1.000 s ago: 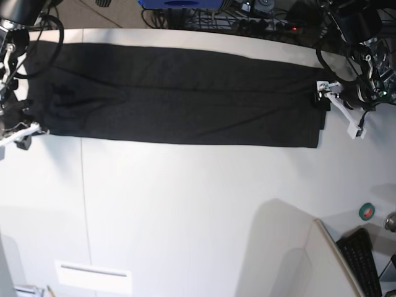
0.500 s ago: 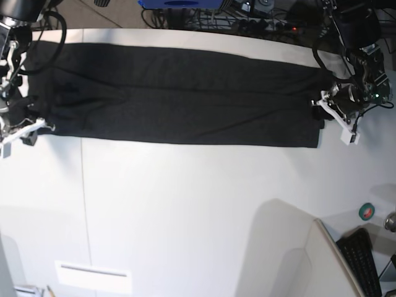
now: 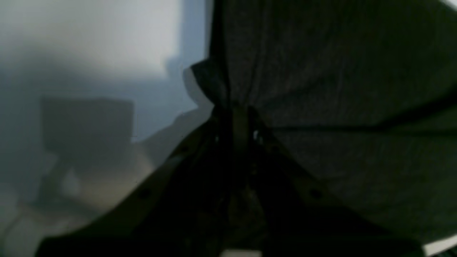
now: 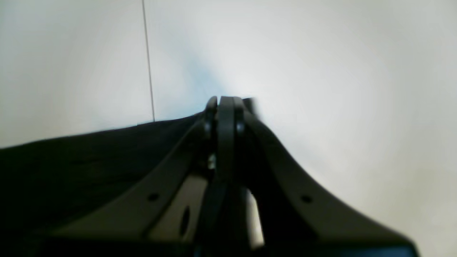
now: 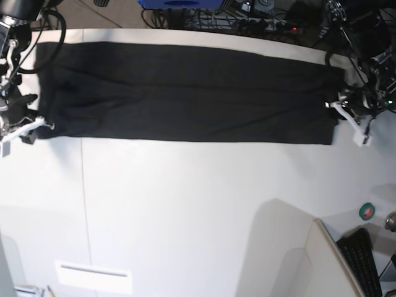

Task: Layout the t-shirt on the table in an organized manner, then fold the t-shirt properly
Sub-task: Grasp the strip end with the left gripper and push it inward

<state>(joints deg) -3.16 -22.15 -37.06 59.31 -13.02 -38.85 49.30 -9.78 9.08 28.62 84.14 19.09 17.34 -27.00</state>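
Note:
The black t-shirt lies as a long flat band across the far part of the off-white table, print hidden. My left gripper is shut on the band's right end; in the left wrist view the jaws pinch bunched black cloth. My right gripper is shut at the band's near left corner. In the right wrist view its closed jaws meet the edge of the cloth low over the table.
A green tape roll and a black keyboard sit at the near right beside a white panel. A white label lies near the front left. Cables and gear crowd the far edge. A thin seam crosses the table.
My left gripper has moved right with the shirt's end, and the whole band has shifted right and pulled straighter. My right gripper followed slightly at the left corner.

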